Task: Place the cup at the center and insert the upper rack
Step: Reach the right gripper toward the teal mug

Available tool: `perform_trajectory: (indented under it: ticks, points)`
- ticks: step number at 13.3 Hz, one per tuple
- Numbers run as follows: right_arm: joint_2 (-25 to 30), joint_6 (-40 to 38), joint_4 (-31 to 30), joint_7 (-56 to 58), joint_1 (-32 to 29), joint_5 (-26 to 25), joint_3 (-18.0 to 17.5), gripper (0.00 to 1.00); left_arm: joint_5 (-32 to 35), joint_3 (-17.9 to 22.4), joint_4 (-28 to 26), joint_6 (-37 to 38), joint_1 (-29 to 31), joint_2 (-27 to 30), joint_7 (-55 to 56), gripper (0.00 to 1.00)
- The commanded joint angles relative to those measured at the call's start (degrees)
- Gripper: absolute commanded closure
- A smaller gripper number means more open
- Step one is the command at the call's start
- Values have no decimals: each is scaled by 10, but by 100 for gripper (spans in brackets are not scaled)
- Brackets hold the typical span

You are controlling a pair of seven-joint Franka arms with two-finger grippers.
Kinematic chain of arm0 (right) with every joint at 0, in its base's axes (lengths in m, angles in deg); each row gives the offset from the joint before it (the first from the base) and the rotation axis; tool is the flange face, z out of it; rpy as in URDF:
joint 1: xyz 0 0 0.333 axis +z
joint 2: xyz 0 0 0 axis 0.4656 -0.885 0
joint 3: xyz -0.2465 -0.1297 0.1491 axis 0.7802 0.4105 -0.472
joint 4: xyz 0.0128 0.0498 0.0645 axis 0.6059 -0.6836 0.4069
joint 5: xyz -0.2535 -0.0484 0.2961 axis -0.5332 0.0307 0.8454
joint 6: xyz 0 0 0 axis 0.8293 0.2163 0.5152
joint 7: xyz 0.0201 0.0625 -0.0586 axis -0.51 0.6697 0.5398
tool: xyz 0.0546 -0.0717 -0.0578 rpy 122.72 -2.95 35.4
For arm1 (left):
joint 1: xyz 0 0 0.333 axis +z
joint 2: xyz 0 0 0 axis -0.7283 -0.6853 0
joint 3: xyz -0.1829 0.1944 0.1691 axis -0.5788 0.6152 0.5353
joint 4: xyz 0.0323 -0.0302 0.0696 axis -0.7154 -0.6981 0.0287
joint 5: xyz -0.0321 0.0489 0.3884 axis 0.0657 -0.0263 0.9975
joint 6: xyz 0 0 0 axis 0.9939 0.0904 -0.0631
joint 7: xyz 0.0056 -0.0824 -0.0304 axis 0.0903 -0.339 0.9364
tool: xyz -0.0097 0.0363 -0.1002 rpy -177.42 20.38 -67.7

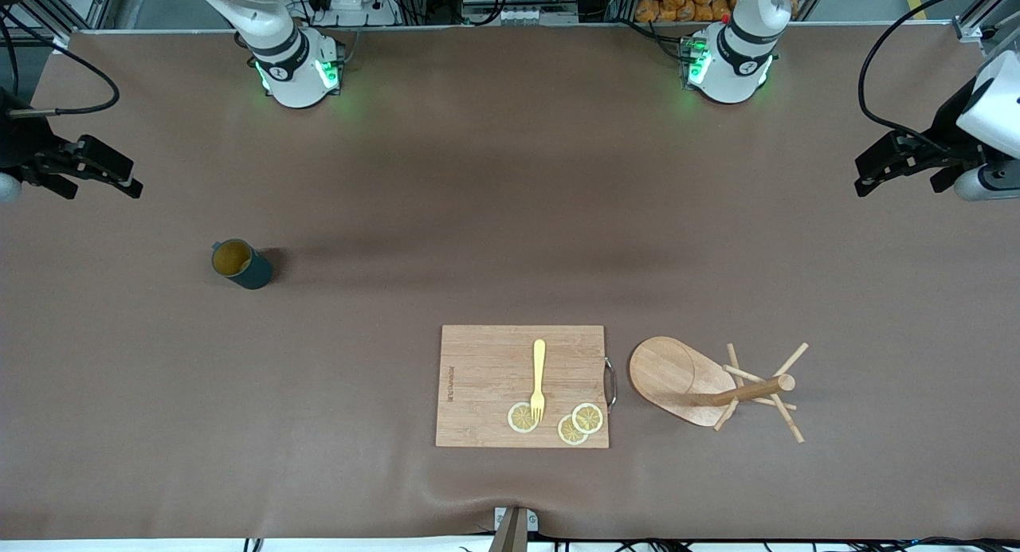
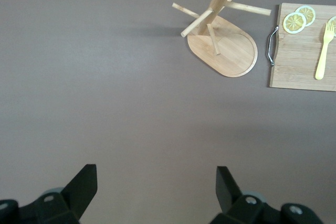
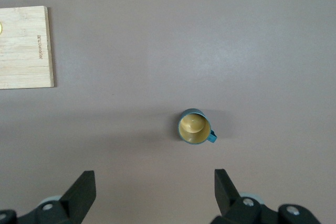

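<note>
Right gripper (image 3: 152, 190) up over bare brown table (image 3: 157, 40), fingers (image 3: 81, 190) spread wide w/ nothing between; cup (image 3: 195, 127) upright on the table, dark teal outside, yellowish-tan inside, handle at its rim; cutting board (image 3: 23, 48), light wood w/ small dark lettering by its edge, well apart from cup, partly cut off by frame
</note>
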Motion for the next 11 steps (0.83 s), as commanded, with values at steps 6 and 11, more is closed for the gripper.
perform_trajectory:
  ticks: [6, 11]
  points:
    - [10, 17, 0, 2, -10, -17, -4, 0, -13, 2, 4, 9, -1, 7, -8, 0]
    - [5, 40, -40, 2, -9, -17, -4, 0, -13, 2, 0, 10, -6, 6, -6, 0]
